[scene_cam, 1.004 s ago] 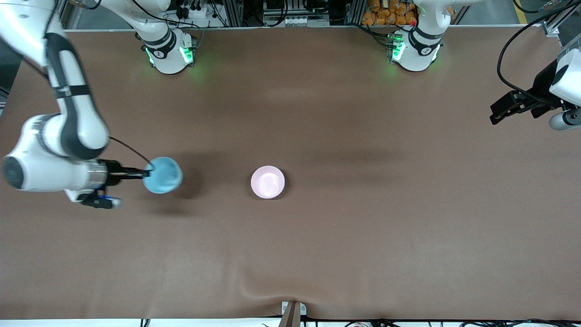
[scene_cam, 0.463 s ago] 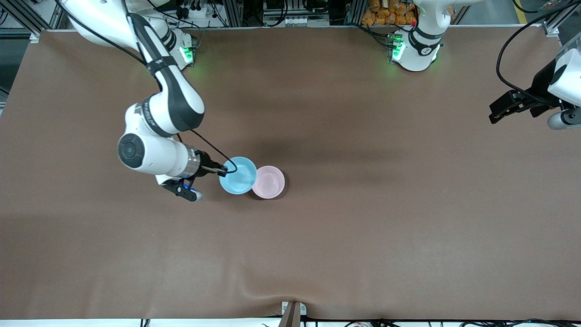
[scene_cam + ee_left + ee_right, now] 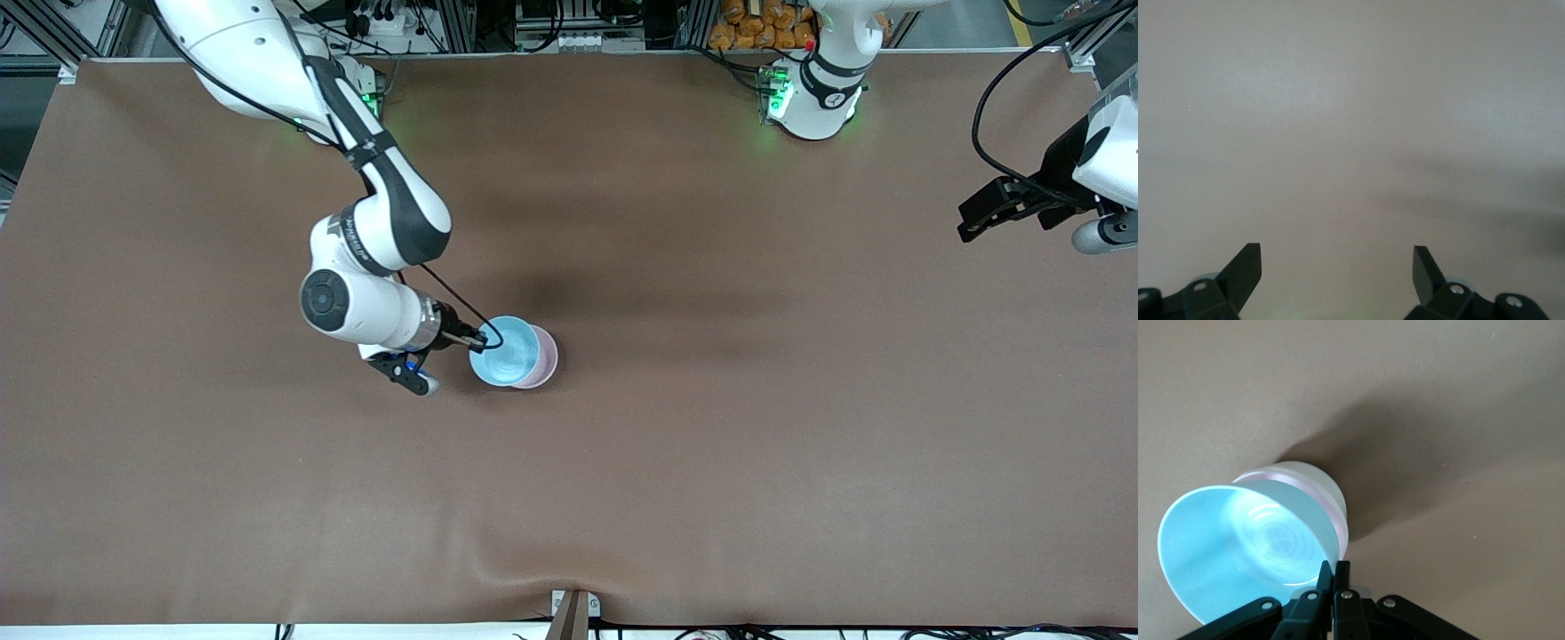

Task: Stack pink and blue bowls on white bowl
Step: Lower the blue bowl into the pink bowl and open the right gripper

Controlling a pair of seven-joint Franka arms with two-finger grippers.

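My right gripper is shut on the rim of the light blue bowl, pinching its wall. The blue bowl hangs tilted and overlaps most of the pink bowl at the middle of the table. It sits a little off toward the right arm's end. In the right wrist view a thin pink rim shows above the white bowl's pale wall. The white bowl is hidden in the front view. My left gripper waits open at the left arm's end, with only bare table between its fingers.
The brown table cover has a raised fold near the front edge. A small metal mount sits beside that fold at the edge. Both arm bases stand along the edge farthest from the front camera.
The right arm has swung in from the right arm's end of the table, carrying the blue bowl until it overlaps the pink bowl. The left arm has not moved.
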